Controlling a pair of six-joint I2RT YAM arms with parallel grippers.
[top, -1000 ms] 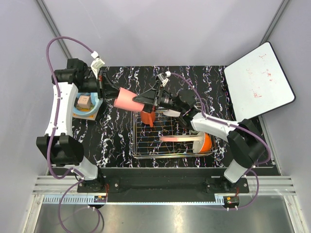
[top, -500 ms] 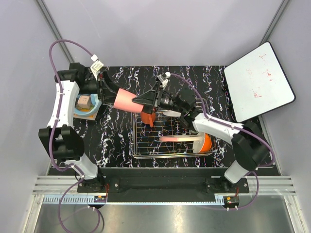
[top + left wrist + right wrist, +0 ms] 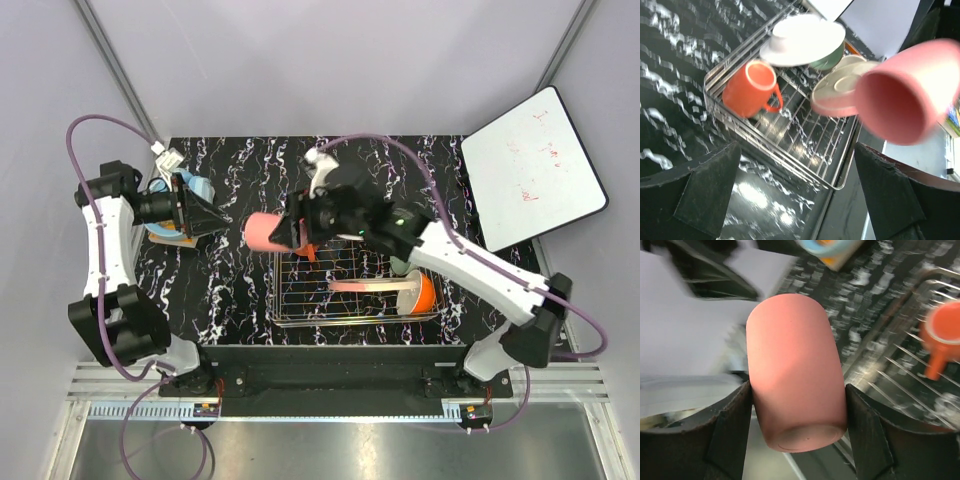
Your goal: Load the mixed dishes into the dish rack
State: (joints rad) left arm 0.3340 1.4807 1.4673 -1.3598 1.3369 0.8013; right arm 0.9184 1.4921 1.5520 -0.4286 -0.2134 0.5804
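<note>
The right pincer [image 3: 290, 228] is holding the pink cup [image 3: 262, 230] sideways, just beside the dish rack's [image 3: 340, 322] far-left corner; the left pincer [image 3: 203, 215] is gaping wide.

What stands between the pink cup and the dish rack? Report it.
Nothing visible blocks it. The right pincer holds the pink cup at the left edge of the dish rack. The orange-red mug fills the far-left corner, but the near-left floor is bare.
</note>
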